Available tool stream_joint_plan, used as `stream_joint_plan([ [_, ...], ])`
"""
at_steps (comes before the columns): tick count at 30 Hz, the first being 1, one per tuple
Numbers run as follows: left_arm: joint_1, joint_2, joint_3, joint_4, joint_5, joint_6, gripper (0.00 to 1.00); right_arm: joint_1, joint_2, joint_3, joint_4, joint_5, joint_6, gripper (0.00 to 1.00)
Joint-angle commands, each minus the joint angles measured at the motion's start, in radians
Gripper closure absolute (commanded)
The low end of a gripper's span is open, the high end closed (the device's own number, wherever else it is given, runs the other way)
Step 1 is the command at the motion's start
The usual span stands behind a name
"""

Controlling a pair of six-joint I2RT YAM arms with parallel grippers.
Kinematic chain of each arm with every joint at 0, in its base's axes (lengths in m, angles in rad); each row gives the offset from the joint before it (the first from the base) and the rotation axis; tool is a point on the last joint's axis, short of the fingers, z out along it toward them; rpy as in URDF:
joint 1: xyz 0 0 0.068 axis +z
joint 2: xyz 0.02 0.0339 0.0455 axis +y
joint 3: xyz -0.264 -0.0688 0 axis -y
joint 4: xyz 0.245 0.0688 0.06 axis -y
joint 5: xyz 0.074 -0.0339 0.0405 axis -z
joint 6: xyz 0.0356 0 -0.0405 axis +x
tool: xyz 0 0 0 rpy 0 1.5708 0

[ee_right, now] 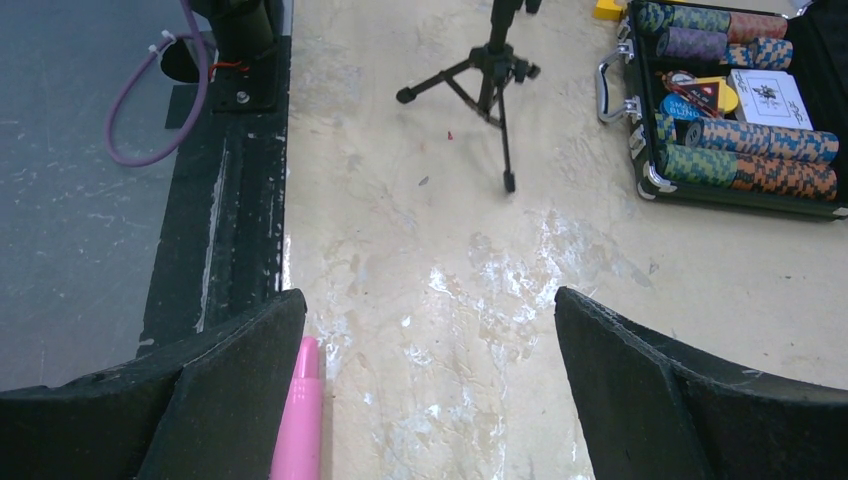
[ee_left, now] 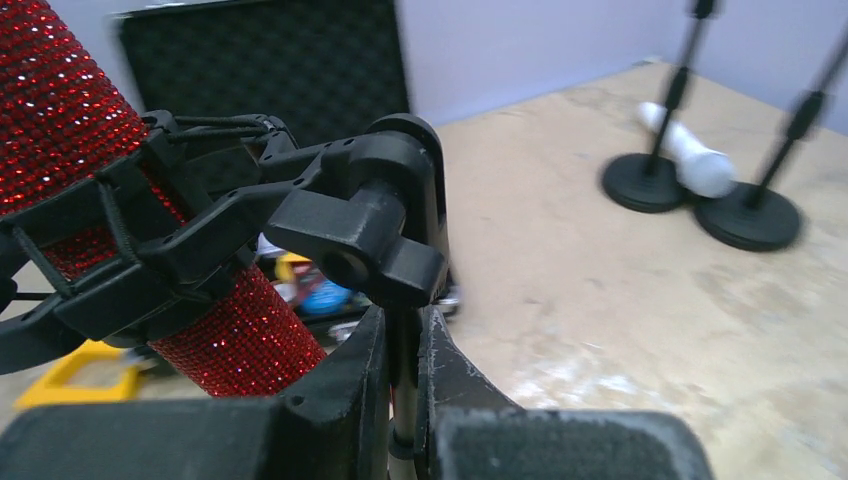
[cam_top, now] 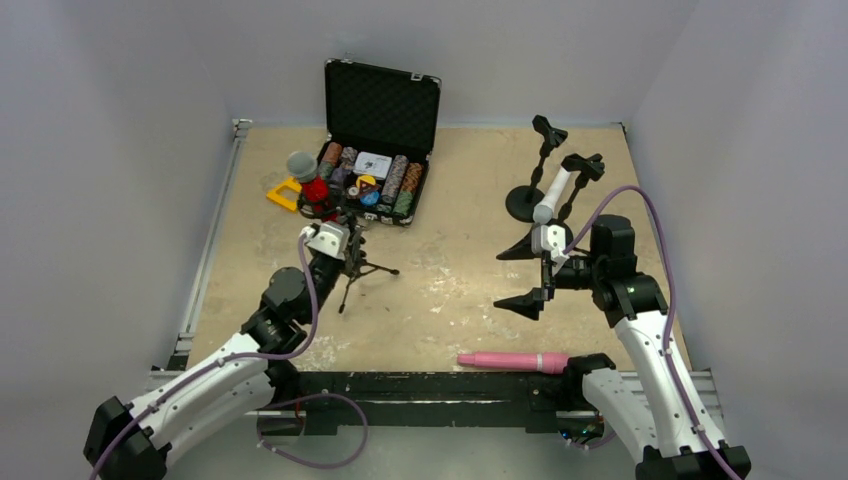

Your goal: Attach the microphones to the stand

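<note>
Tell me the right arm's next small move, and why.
Probably shift the open right gripper over the pink microphone and lower to grasp it: it lies on the table, while the red microphone already sits on the tripod stand that the left gripper clamps.

The top view looks down from behind the 2 arm bases [cam_top: 585,368] over the table [cam_top: 450,300]. The left wrist view sits close against the tripod stand [ee_left: 360,230]; the right wrist view, higher, shows it upper middle.
</note>
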Motion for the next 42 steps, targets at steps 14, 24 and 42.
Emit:
stream_joint_plan([
  [14,0.263,0.003,-0.013,0.059,-0.336,0.028,0.97,-0.008,-0.012,-0.01,0.003,-0.031,-0.017,0.02],
  [24,0.263,-0.069,0.025,-0.092,-0.344,-0.027,0.49,-0.011,-0.01,-0.012,0.005,-0.036,-0.017,0.02],
  [42,0.263,-0.274,0.14,-0.604,-0.317,-0.347,0.18,-0.018,-0.015,-0.013,0.006,-0.044,-0.017,0.02],
])
